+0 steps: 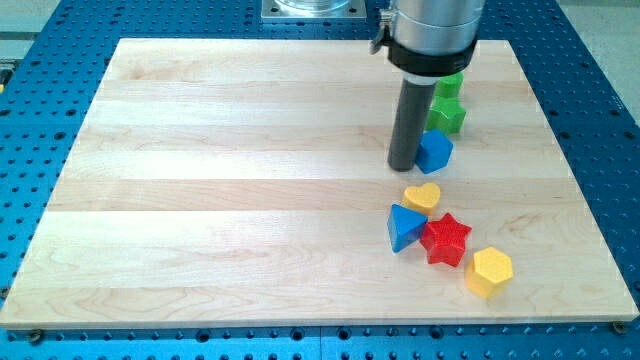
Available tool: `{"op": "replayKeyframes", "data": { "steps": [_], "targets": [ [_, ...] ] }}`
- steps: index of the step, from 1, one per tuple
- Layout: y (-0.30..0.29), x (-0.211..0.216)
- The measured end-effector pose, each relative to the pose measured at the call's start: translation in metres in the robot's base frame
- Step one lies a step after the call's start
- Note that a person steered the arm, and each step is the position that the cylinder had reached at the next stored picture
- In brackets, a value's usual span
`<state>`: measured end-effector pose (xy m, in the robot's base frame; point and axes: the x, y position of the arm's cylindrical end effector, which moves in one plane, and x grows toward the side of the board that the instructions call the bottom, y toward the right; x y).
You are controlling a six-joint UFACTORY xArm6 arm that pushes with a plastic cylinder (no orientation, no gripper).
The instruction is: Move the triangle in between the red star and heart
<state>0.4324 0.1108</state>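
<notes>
The blue triangle (404, 227) lies right of the board's middle, touching the red star (446, 239) on its right. The yellow heart (422, 195) sits just above them, close to the triangle's top corner. My tip (403, 166) stands above the heart, a short gap away from it. The tip is right beside the left edge of a blue block (435, 151), whose shape I cannot make out fully.
A yellow hexagon (489, 272) lies at the lower right of the star. A green star (447, 116) and another green block (450, 85) sit above the blue block, partly hidden by the arm. The wooden board (220, 180) rests on a blue perforated table.
</notes>
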Motion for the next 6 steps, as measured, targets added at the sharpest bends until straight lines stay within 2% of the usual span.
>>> {"op": "replayKeyframes", "data": {
  "steps": [1,2,3,4,6],
  "targets": [
    [0.021,0.000],
    [-0.030,0.003],
    [-0.104,0.067],
    [-0.084,0.105],
    [-0.009,0.095]
  ]
}}
